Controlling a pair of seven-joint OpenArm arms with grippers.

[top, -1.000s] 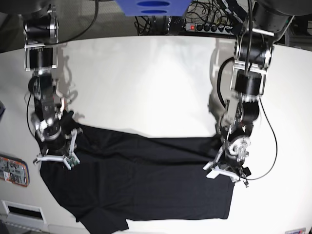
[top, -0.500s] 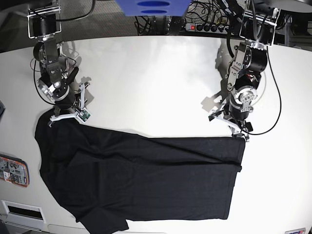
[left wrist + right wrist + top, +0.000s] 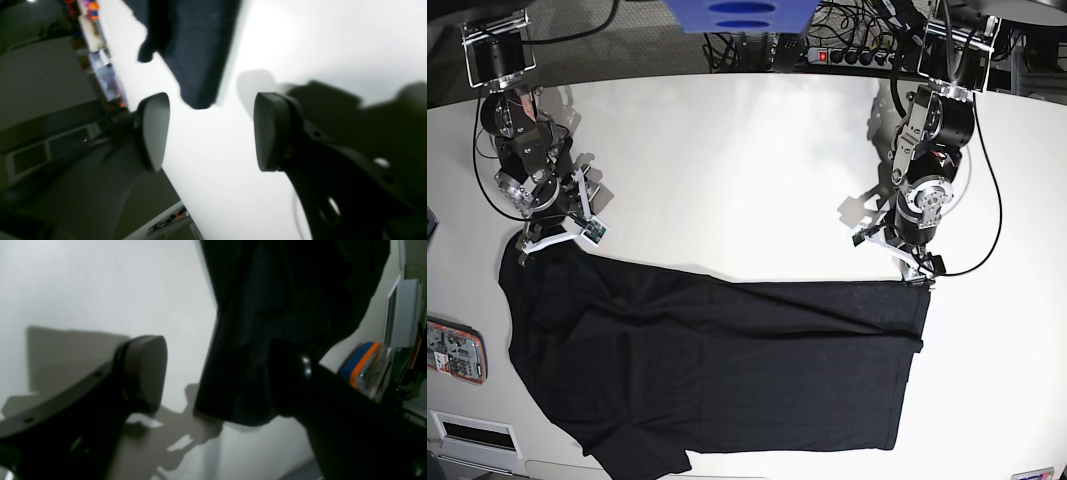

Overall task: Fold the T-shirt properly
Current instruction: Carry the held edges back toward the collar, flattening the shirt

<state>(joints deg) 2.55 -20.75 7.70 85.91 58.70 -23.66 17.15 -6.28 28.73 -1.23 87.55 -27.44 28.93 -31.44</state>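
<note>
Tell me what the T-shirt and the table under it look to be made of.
The T-shirt looks like soft black knit cloth, matte: it lies in shallow creases and shows no shine. The table looks like a hard, smooth white top, perhaps laminate, semi-gloss: it shows soft glare and crisp arm shadows.

White table, black T-shirt spread flat across near side

1 T-shirt, 2 arms, 1 table
</note>
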